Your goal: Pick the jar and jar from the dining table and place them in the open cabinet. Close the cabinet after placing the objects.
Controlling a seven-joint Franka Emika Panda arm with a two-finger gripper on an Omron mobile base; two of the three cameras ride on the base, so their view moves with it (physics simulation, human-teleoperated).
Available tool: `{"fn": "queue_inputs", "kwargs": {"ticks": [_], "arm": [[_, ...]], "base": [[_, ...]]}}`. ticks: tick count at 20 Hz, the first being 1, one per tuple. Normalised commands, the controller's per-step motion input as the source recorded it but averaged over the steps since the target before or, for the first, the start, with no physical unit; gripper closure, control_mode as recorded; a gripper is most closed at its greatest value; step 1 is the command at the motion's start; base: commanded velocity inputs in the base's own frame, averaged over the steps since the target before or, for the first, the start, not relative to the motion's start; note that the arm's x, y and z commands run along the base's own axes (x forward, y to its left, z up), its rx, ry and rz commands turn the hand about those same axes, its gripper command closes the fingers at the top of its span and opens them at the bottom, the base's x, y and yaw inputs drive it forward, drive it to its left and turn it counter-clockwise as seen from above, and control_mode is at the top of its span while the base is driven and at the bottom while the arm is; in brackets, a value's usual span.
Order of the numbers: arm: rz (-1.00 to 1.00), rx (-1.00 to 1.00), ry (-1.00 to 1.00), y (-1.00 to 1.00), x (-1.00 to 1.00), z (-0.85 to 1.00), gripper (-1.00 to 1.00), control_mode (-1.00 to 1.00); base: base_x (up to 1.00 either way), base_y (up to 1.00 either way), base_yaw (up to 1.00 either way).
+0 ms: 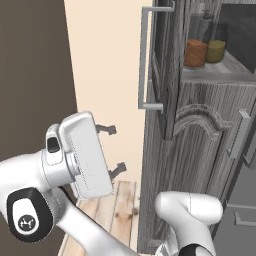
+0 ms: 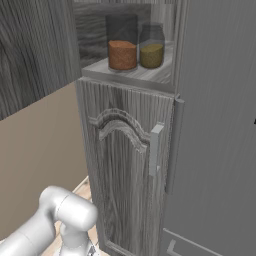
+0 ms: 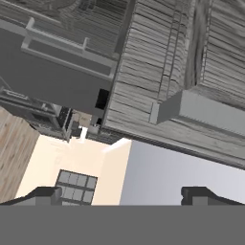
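Well above gripper (image 1: pixel 114 149), both jars (image 1: pixel 205 52)

In the upper middle of the frame, the cabinet (image 2: pixel 125 165) has an open compartment holding two glass jars on its shelf. The jar with reddish-brown filling (image 2: pixel 122 50) stands at left, just beside the jar with olive-yellow filling (image 2: pixel 151 49) at right. Below the shelf, a closed arched-panel lower door (image 2: pixel 117 175) carries a silver bar handle (image 2: pixel 155 149) near its right edge. A white arm segment (image 2: pixel 55 220) rises from the lower left.
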Motion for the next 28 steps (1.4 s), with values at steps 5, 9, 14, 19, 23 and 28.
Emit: {"fn": "queue_inputs", "kwargs": {"ticks": [5,9,14,19,23,28], "arm": [[0.0,0.0,0.0,0.0,0.29,0.0,-1.0,-1.0],[0.0,0.0,0.0,-0.01,0.23,0.0,-1.0,-1.0],[0.01,0.0,0.0,-0.03,0.2,0.0,-1.0,-1.0],[0.01,0.0,0.0,0.0,0.26,0.0,-1.0,-1.0],[0.01,0.0,0.0,0.0,0.3,0.0,-1.0,-1.0],[0.01,0.0,0.0,0.0,0.17,0.0,-1.0,-1.0]], "base": [[0.0,0.0,0.0],[0.0,0.0,0.0],[0.0,0.0,0.0],[0.0,0.0,0.0],[0.0,0.0,0.0],[0.0,0.0,0.0]]}}
